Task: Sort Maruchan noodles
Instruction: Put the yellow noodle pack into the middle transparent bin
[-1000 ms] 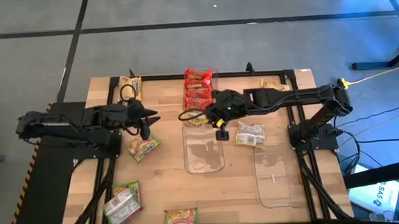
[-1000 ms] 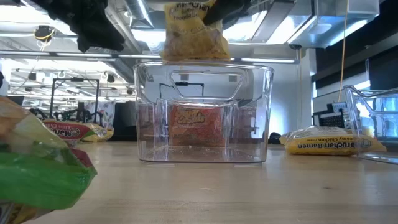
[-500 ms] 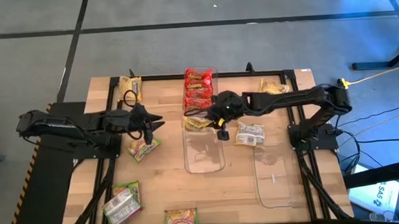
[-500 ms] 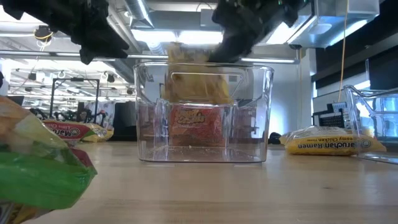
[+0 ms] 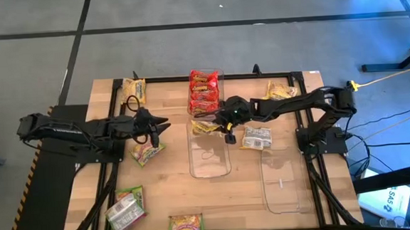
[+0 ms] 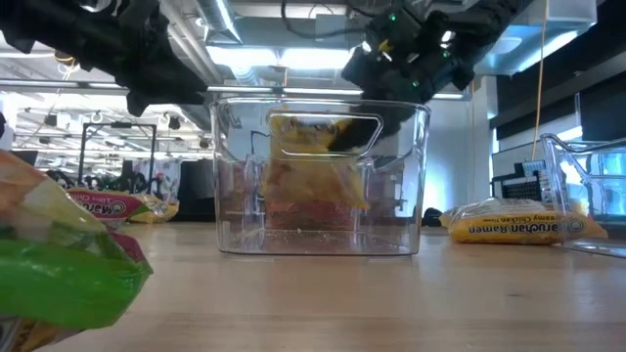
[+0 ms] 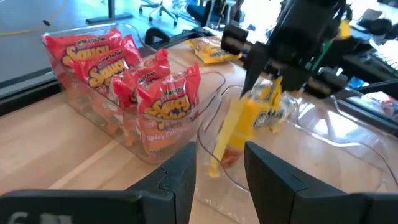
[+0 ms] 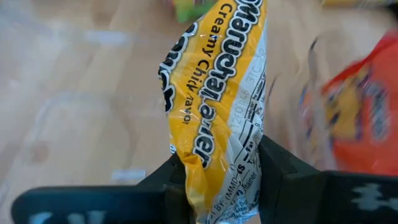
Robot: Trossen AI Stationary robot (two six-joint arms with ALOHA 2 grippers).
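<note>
My right gripper (image 5: 224, 119) is shut on a yellow Maruchan noodle packet (image 8: 217, 87), which hangs inside the far end of a clear bin (image 5: 209, 157) at the table's middle. The low view shows the packet (image 6: 311, 161) behind the bin's front wall. Beyond it, a second clear bin holds red packets (image 5: 203, 89). My left gripper (image 7: 221, 180) stands open and empty left of the bins, pointing at them. Loose packets lie flat on the table: yellow ones (image 5: 133, 87) (image 5: 280, 90), a pale one (image 5: 256, 137) and green-pink ones (image 5: 147, 153). My right gripper pinches the yellow packet's upper end (image 8: 217, 186) between its two fingers, one on each flat face. The fingers come slanting down from the table's right side. The packet hangs tilted below them inside the clear bin; whether its lower end (image 6: 333, 200) touches the floor I cannot tell.
Another clear bin (image 5: 280, 185) stands at the near right. More green-pink packets (image 5: 125, 209) (image 5: 185, 227) lie near the front edge, one filling the low view's left corner (image 6: 59, 264). A black frame (image 5: 259, 74) runs along the table's far edge.
My right gripper has come down with the yellow packet, which hung above the clear bin's rim a second ago and now hangs inside its walls. My left gripper has sunk a little, still open.
</note>
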